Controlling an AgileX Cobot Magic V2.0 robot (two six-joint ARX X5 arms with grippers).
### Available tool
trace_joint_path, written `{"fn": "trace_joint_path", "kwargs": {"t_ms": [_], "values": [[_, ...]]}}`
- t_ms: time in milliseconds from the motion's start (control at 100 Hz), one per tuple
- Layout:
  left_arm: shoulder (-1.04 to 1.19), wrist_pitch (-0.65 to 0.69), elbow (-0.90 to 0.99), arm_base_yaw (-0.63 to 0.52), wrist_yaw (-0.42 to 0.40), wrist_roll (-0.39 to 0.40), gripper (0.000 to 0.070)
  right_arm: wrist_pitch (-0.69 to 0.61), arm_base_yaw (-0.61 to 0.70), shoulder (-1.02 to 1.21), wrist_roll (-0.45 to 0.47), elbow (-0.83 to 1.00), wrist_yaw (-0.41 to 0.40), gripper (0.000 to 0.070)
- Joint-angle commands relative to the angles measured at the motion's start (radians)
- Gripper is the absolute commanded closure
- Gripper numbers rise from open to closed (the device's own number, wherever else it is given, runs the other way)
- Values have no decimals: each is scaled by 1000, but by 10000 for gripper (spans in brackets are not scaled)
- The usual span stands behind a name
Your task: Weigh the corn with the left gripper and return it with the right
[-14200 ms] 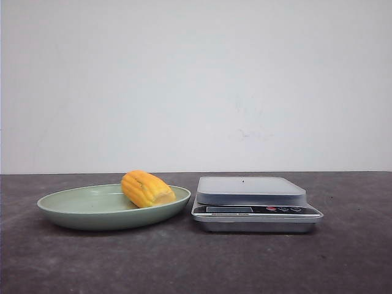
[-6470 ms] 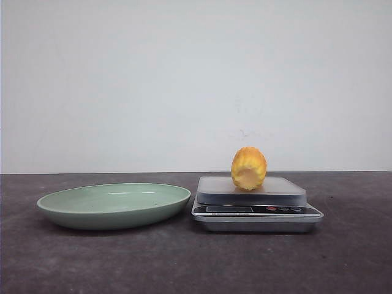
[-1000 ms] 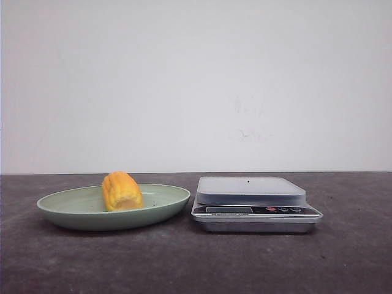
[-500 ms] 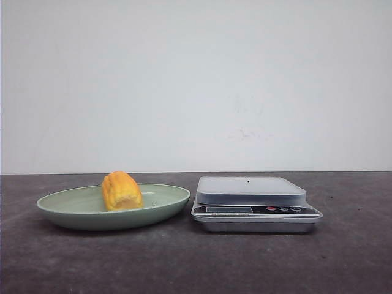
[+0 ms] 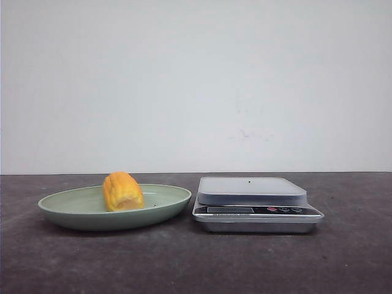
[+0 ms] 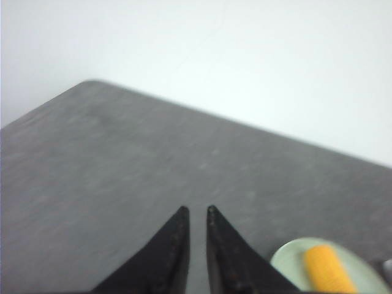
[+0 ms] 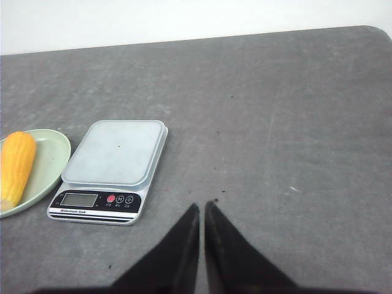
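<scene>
The corn (image 5: 123,191), a stubby orange-yellow cob piece, lies in the pale green plate (image 5: 67,211) left of the silver scale (image 5: 254,202). The scale's platform is bare. The corn also shows in the left wrist view (image 6: 329,277) and in the right wrist view (image 7: 16,168), lying in the plate (image 7: 52,162). My left gripper (image 6: 197,210) hangs above bare table, well away from the plate (image 6: 288,260), its jaws nearly together and empty. My right gripper (image 7: 203,205) is shut and empty above the table, off to one side of the scale (image 7: 110,168). Neither gripper shows in the front view.
A dark grey table (image 5: 196,263) ends at a white wall (image 5: 196,86) behind. The table's rounded corner shows in the left wrist view (image 6: 92,82) and another in the right wrist view (image 7: 370,29).
Over the last second nothing on the table has visibly moved. Much earlier the corn stood on the scale's platform; it now lies in the plate again, nearer the plate's middle than at the start.
</scene>
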Motion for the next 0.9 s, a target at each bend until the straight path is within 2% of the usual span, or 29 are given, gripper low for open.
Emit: {"fn": "trace_joint_path", "kwargs": {"t_ms": [0,30,80,210,410,640,890], "values": [[-18,134,-75,88,170,121,696,10,2,0,10,11,0,693],[-34,183,-124,136,240,132,696,10,2,0,10,11,0,693],[-54,238,-192,197,312,132,696,10,2,0,10,11,0,693],[-106,325,-349,292,407,125,696,10,2,0,10,11,0,693],[-148,428,-532,329,428,126,696,10,2,0,10,11,0,693],[-148,510,-631,329,428,159,696,10,2,0,10,11,0,693],[-148,484,-677,328,428,168,696,10,2,0,10,11,0,693]]}}
